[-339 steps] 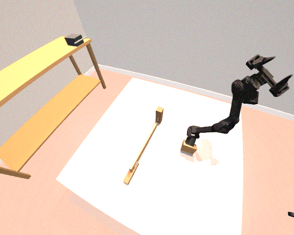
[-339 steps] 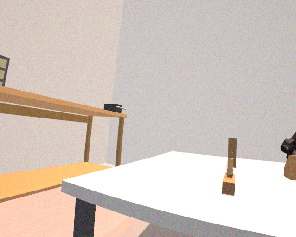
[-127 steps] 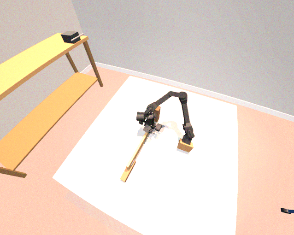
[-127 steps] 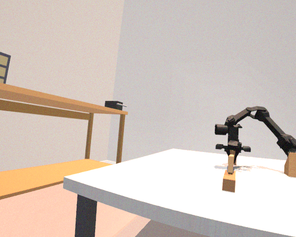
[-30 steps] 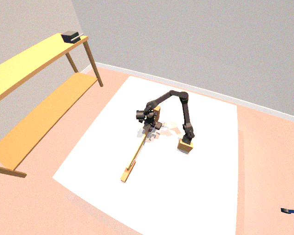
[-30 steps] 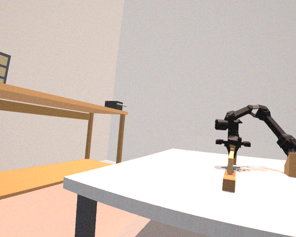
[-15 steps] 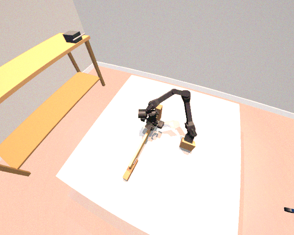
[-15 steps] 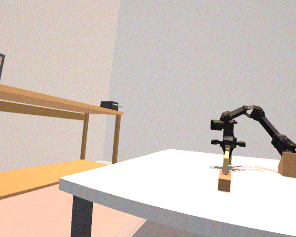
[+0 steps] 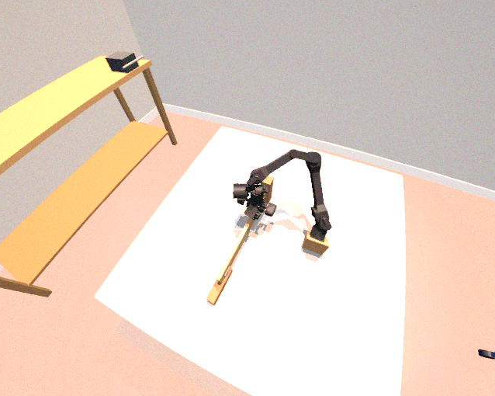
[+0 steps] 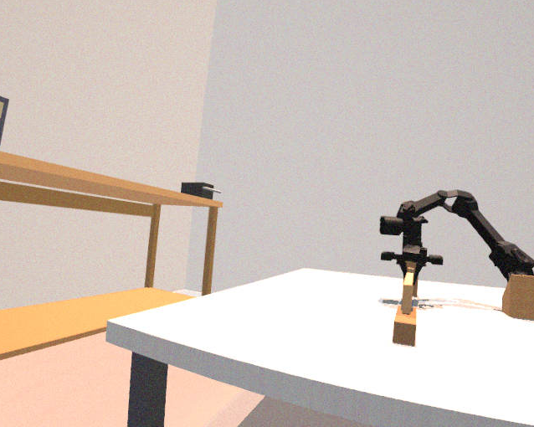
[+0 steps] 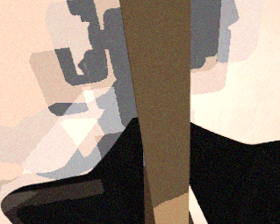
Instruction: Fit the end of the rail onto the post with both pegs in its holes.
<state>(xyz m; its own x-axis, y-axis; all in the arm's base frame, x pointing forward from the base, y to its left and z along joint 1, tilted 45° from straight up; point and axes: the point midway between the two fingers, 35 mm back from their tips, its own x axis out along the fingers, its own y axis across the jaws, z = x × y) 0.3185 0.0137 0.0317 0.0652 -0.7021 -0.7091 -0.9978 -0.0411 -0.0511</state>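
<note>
The long wooden rail (image 9: 237,251) (image 10: 408,296) (image 11: 161,73) runs from the low footboard block (image 9: 213,295) (image 10: 403,333) to my gripper (image 9: 254,217) (image 10: 409,277) (image 11: 151,120). Its far end sits at the bracket on that block. My gripper points down and is shut on the rail near its other end, with one finger on each side. The gripped part appears to be held above the table. The short post (image 9: 268,188) stands just behind the gripper. The pegs, the rail's end holes and any gap between rail and post are hidden by the gripper.
The arm arches from its wooden base block (image 9: 315,244) (image 10: 531,299) on the white table (image 9: 335,317) (image 10: 267,322), to the right of the rail. A wooden workbench (image 9: 50,101) (image 10: 100,185) bearing a black box (image 9: 120,60) (image 10: 196,189) stands off to the left.
</note>
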